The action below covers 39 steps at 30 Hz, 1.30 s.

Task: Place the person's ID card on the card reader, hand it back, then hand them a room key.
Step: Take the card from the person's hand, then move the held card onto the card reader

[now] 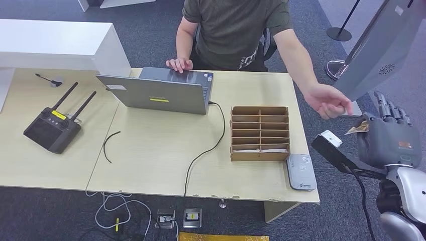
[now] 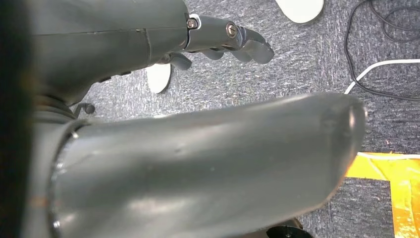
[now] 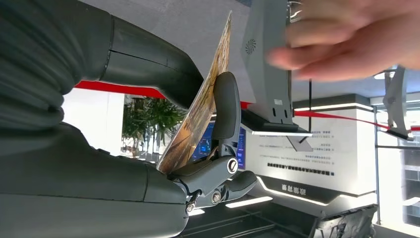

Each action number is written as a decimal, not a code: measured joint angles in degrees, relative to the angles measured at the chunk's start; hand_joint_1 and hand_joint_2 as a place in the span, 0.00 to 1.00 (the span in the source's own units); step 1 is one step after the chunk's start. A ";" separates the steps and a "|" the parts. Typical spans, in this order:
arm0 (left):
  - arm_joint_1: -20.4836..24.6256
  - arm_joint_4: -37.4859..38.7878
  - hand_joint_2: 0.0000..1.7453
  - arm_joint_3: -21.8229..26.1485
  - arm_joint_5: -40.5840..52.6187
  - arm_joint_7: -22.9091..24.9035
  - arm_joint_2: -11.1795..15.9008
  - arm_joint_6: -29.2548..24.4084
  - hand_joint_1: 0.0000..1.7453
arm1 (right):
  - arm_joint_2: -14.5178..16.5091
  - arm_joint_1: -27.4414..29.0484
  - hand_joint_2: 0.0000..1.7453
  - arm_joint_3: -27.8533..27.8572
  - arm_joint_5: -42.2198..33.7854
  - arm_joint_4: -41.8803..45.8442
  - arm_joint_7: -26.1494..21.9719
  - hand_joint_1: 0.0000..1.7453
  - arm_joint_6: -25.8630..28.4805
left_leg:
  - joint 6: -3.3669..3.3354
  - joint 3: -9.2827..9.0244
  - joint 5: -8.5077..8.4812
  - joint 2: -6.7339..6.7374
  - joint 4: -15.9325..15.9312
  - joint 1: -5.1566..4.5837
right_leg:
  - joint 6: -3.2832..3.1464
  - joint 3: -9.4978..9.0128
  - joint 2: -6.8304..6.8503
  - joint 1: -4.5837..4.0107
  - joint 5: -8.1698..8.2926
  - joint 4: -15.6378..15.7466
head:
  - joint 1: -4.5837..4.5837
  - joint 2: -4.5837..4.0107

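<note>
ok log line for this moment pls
right hand: pinches card, raised off table's right end | person's hand: reaching close, not touching card | card reader: bare | left hand: hanging, holds nothing

You were looking at an office set up like a reception desk. A person in a dark olive T-shirt [image 1: 236, 30] sat behind a pale wood-laminate desk [image 1: 150, 150] on grey-blue carpet [image 1: 50, 216]. On the desk stood an open grey laptop [image 1: 161, 90], a brown cardboard slotted card rack [image 1: 259, 133] and a flat grey card reader [image 1: 301, 172]. A black handheld remote controller with two antennas [image 1: 52, 128] lay nearby. A black stanchion base [image 1: 339, 33] stood behind. The right wrist view showed a lobby wall with red trim [image 3: 346, 113] and potted green plants [image 3: 148, 124].
</note>
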<state>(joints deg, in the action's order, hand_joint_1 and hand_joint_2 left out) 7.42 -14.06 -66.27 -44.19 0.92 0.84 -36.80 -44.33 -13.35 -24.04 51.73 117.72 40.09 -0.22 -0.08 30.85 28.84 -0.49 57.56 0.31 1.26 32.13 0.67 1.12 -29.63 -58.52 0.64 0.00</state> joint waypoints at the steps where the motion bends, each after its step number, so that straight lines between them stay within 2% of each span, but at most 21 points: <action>1: 0.00 0.00 0.00 0.00 0.01 0.00 0.03 -0.01 0.00 | -0.04 0.26 1.00 0.20 0.01 -0.09 -0.01 1.00 -0.08 | 0.00 0.00 0.00 0.01 0.00 0.00 | 0.00 0.00 -0.02 0.00 0.00 0.00 | 0.00 0.00; 8: 0.00 -0.01 0.00 0.00 0.38 0.16 0.20 0.19 0.00 | -0.07 2.28 1.00 0.92 -1.90 -1.04 0.00 1.00 -1.04 | 0.00 -0.01 0.00 0.03 0.00 0.01 | 0.00 0.00 -0.05 -0.01 0.00 0.00 | 0.00 0.00; 15: 0.12 -0.27 0.00 0.00 0.90 0.39 0.21 0.46 0.00 | 0.60 3.31 1.00 -0.75 -3.93 -4.39 -0.73 1.00 0.96 | 0.01 0.01 0.00 0.02 -0.01 0.01 | 0.00 0.00 -0.05 -0.01 0.00 0.00 | -0.01 0.00; 28: 0.27 -0.41 0.00 0.00 2.34 2.29 0.30 1.87 0.00 | 5.23 4.62 1.00 -4.08 -6.74 -14.26 -5.57 1.00 6.59 | 0.01 0.01 0.01 0.02 -0.01 0.02 | 0.00 0.02 -0.06 -0.02 0.00 0.00 | 0.01 0.00; 39: 0.39 -0.80 0.00 0.00 3.33 3.21 0.39 2.36 0.00 | 8.02 5.61 1.00 -5.28 -8.37 -20.59 -7.51 1.00 8.20 | 0.01 0.01 0.01 0.03 -0.01 0.02 | 0.00 0.02 -0.07 -0.02 0.00 0.00 | 0.01 0.00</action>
<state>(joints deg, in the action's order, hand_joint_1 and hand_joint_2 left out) 7.81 -14.86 -66.27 -40.86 4.13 1.23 -34.44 -36.30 -7.74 -29.32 43.36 97.12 32.58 7.97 -0.07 30.86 28.85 -0.47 57.55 0.33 1.25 32.15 0.60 1.11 -29.63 -58.52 0.65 0.00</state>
